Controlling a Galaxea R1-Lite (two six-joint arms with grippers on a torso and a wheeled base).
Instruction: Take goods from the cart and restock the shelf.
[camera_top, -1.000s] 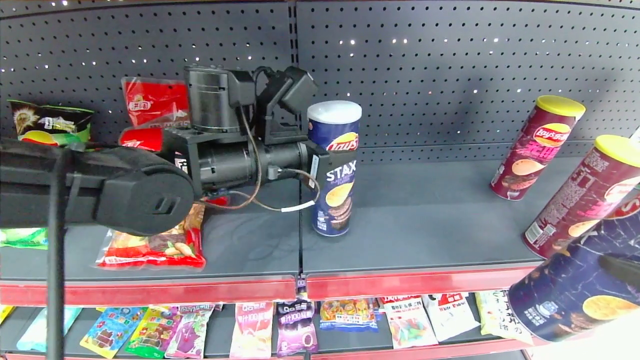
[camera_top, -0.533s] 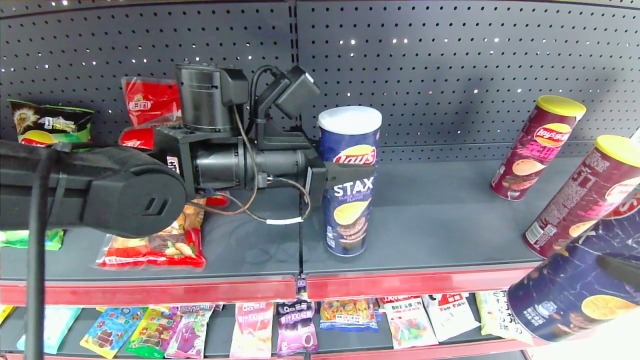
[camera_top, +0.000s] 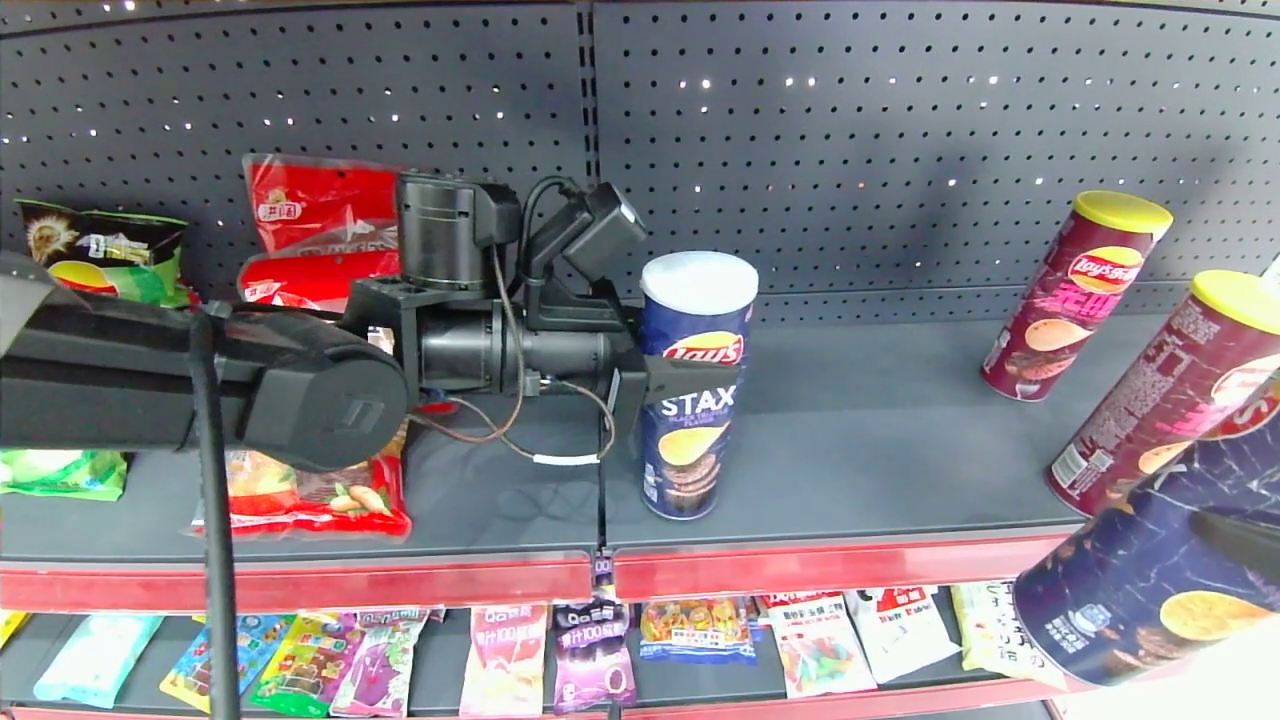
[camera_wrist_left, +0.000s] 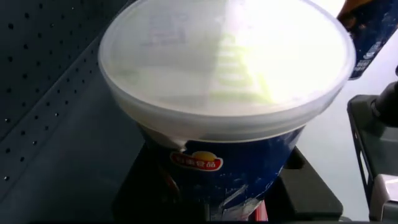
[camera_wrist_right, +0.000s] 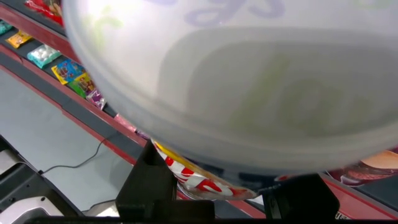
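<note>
So the left gripper (camera_top: 688, 385) is reaching in over the shelf (camera_top: 860, 450), and its fingers are squeezing the blue can (camera_top: 690, 460) around the middle. One finger is lying across the front and the other is hiding behind it. The can is standing upright between them, with its white lid well above the fingers. Its base is hanging below them, right at the shelf surface near the front edge. Can't tell if it's actually resting there or floating just off it.

Back behind the fingers, under the wrist, a red bag (camera_top: 310, 495) is lying flat. Out past the fingertips, well apart from them, the maroon cans (camera_top: 1075, 295) are standing on the shelf.

The right gripper (camera_wrist_right: 224, 196) is clamping the second can (camera_top: 1140, 580), with its fingers pressing on either side of the body below the lid. That one is tilting out in front of the shelf edge, near the closer maroon can.
</note>
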